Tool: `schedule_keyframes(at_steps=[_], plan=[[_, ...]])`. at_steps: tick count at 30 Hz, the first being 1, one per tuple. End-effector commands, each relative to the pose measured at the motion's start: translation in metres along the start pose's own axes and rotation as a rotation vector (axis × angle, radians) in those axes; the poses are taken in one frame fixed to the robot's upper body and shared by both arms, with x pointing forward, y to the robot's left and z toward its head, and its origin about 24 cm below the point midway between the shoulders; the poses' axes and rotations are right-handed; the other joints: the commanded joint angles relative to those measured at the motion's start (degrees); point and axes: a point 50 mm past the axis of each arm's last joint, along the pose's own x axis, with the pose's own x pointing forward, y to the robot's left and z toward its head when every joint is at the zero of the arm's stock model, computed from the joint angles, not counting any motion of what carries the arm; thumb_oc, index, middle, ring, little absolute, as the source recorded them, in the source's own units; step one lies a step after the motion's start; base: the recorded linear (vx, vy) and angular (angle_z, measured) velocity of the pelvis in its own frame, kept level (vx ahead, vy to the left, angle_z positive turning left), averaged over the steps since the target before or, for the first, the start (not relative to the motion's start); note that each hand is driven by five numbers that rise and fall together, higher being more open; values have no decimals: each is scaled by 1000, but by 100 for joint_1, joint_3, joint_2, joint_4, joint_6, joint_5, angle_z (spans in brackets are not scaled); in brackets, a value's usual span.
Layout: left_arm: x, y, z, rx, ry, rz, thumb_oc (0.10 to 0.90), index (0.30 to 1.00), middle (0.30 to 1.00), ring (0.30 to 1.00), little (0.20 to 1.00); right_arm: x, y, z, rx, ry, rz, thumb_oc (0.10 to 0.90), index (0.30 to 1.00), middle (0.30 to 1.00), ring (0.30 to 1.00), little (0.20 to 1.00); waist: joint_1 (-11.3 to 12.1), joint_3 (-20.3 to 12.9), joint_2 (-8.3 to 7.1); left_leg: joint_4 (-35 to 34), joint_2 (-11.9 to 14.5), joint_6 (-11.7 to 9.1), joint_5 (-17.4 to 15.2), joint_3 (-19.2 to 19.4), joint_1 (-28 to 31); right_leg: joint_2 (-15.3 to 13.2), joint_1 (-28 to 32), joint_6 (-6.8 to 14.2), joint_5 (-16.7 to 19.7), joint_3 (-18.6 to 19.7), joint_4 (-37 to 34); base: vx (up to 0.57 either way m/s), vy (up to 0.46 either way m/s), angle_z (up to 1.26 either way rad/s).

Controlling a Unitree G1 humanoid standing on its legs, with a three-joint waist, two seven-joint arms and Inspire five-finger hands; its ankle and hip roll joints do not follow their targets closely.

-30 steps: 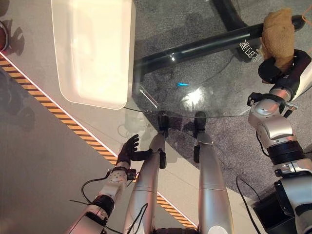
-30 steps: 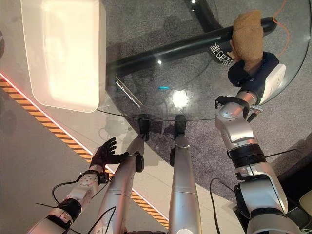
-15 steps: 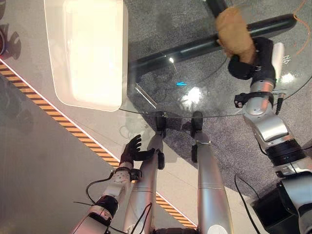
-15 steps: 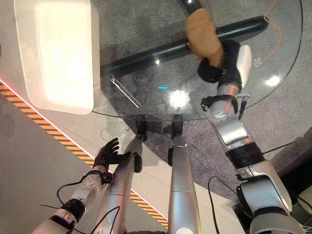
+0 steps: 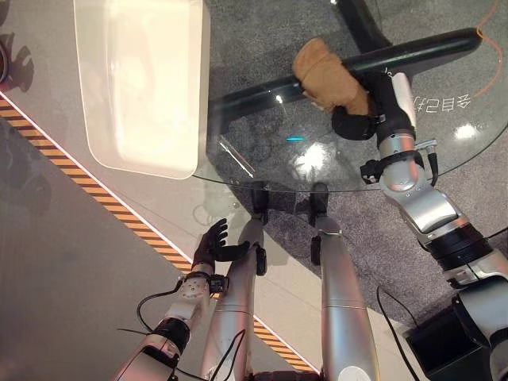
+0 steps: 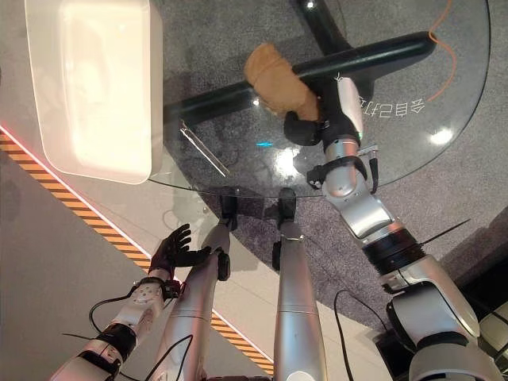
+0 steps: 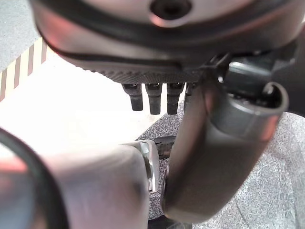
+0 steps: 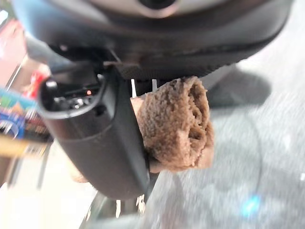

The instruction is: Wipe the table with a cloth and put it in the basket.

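Observation:
A brown cloth (image 5: 325, 77) sticks out of my right hand (image 5: 359, 119), which is shut on it over the middle of the round glass table (image 5: 444, 127). In the right wrist view the bunched cloth (image 8: 177, 125) sits pinched beside the thumb (image 8: 102, 138). The white basket (image 5: 143, 79) lies to the left, partly overlapping the glass edge. My left hand (image 5: 210, 244) hangs low beside the table's near edge, fingers straight and holding nothing; its fingers (image 7: 153, 98) show in the left wrist view.
A dark tubular table frame (image 5: 429, 49) runs under the glass. A black-and-orange striped floor line (image 5: 87, 178) crosses diagonally on the left. An orange cord (image 5: 492, 32) lies at the far right.
My right hand has swept the cloth leftward across the glass, from the right side to the middle. The left hand has stayed put.

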Motion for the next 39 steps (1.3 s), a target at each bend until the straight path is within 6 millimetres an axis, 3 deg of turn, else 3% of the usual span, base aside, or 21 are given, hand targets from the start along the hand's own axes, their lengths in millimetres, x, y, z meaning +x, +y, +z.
schedule_keyframes(at_steps=[1, 11, 28, 39], plan=[[-16, 19, -29, 59, 71, 33, 800, 900, 900, 900, 900, -15, 43, 1, 79, -23, 255, 100, 300, 300, 300, 200, 44, -70, 203, 478, -222, -46, -512, -45, -85, 160, -186, 304, 351, 421, -389, -1, -27, 10], [-12, 29, -22, 96, 65, 42, 800, 900, 900, 900, 900, -21, 58, 11, 82, -60, 495, 100, 300, 300, 300, 200, 97, -70, 129, 507, -223, -68, -502, -130, -64, 160, -137, 301, 341, 378, -368, -10, -44, 8], [-11, 34, -19, 85, 44, 60, 800, 900, 900, 900, 900, -22, 49, -1, 180, -32, 405, 100, 300, 300, 300, 200, 32, -70, 69, 399, -207, -67, -474, -169, 91, 234, -19, 292, 339, 372, -370, -1, -4, 0], [-21, 45, -11, -178, -54, -8, 800, 900, 900, 900, 900, -44, 39, 0, 426, -99, 453, 100, 300, 300, 300, 200, -56, -70, 88, 209, -207, -76, -424, -189, 564, 364, 457, 265, 313, 361, -514, -6, -3, 0]])
